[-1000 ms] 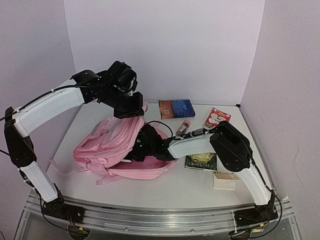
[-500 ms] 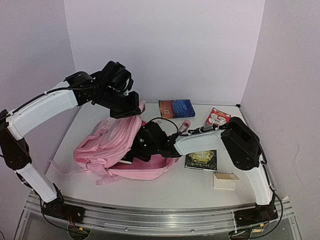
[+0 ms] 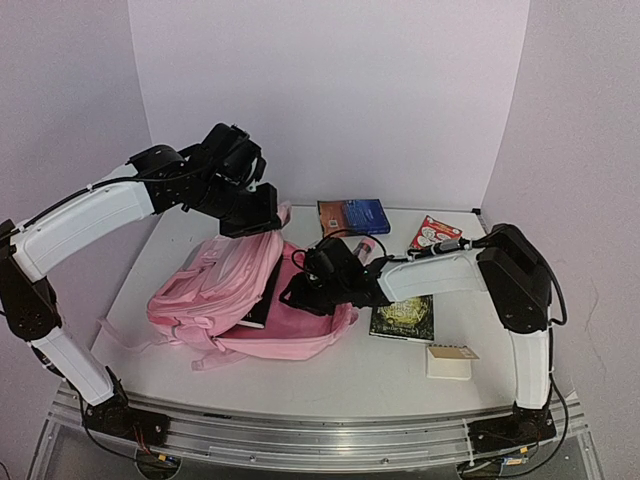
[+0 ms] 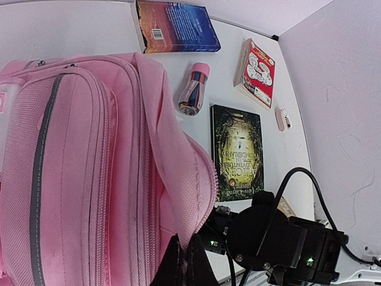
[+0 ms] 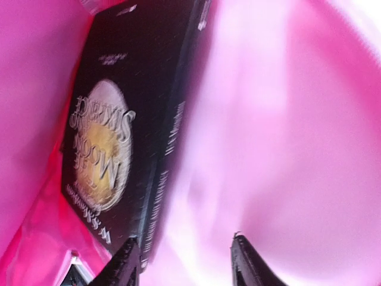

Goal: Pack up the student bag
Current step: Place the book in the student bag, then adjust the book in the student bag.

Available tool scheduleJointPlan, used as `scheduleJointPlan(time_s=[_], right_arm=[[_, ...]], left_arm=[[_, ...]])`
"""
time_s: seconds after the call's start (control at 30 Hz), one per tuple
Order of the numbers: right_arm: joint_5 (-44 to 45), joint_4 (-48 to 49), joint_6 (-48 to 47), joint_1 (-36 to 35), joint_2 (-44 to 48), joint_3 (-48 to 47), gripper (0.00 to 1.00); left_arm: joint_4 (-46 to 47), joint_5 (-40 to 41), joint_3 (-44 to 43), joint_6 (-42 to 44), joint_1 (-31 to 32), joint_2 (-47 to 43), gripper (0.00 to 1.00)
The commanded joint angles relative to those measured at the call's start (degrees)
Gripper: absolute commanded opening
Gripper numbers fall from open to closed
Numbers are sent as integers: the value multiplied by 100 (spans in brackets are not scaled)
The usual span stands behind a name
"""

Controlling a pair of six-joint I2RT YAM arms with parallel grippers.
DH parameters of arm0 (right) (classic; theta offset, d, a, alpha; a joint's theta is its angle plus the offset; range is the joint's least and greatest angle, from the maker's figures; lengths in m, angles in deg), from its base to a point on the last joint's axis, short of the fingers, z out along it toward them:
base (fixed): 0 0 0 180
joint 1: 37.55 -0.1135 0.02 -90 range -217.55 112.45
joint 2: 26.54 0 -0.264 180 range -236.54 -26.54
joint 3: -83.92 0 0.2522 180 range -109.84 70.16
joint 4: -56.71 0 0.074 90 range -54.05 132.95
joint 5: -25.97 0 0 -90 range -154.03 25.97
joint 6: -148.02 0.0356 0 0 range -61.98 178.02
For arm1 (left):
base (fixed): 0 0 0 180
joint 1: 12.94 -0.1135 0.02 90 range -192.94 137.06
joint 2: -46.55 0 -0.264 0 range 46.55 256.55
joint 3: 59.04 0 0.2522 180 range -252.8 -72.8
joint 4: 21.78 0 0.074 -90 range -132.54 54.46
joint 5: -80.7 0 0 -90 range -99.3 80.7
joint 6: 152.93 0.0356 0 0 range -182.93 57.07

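- Top external view: the left gripper hangs over the rear of the student bag, which lies on its side on the left half of the white table with its mouth facing right.
- Left wrist view: the left gripper has its jaws clenched on the pink edge of the student bag at the opening, with fabric pinched between them.
- A black book sits in the bag's mouth with its near end showing.
- The right gripper is at the bag's opening, just right of the black book.
- Right wrist view: the right gripper has its jaws apart with nothing clamped. Only pink lining shows between the fingertips. The black book, with a moon on its cover, lies just beside the left fingertip; whether they touch cannot be told.
- Behind the bag, near the back wall, lies a blue book.
- A pink-capped tube lies between the blue book and the right arm.
- A dark Alice in Wonderland book lies flat, right of the bag.
- A red-and-white box sits near the right wall.
- A small pale box lies nearer the arm bases, just past the Alice book.
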State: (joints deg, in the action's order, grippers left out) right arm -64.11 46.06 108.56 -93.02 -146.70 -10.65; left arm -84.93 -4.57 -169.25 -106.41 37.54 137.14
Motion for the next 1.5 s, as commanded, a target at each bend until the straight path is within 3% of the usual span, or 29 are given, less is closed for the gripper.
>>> scheduleJointPlan(time_s=[0.0,0.1,0.53,0.73,0.9,1.3,1.47], right_arm=[[33,-325,-348,6,-6,-232,41],[-235,-548,-405,6,-354,-621,32],[-706,-935,-536,2,-1343,-1994,17],[-1091,-691,-329,1,-1633,-2331,17],[-938,-658,-233,9,-1589,-2275,22],[-984,-323,-428,8,-2051,-2943,21],[-1074,410,-203,8,-1967,-2703,19]], left_arm=[[665,61,-152,63,32,-342,0],[684,-43,-176,80,32,-275,0],[703,-238,-211,126,32,-129,0],[729,-279,-194,146,33,-87,0],[737,-309,-236,165,33,-28,0],[812,-455,-105,143,32,-3,0],[884,-455,-71,132,33,28,0]])
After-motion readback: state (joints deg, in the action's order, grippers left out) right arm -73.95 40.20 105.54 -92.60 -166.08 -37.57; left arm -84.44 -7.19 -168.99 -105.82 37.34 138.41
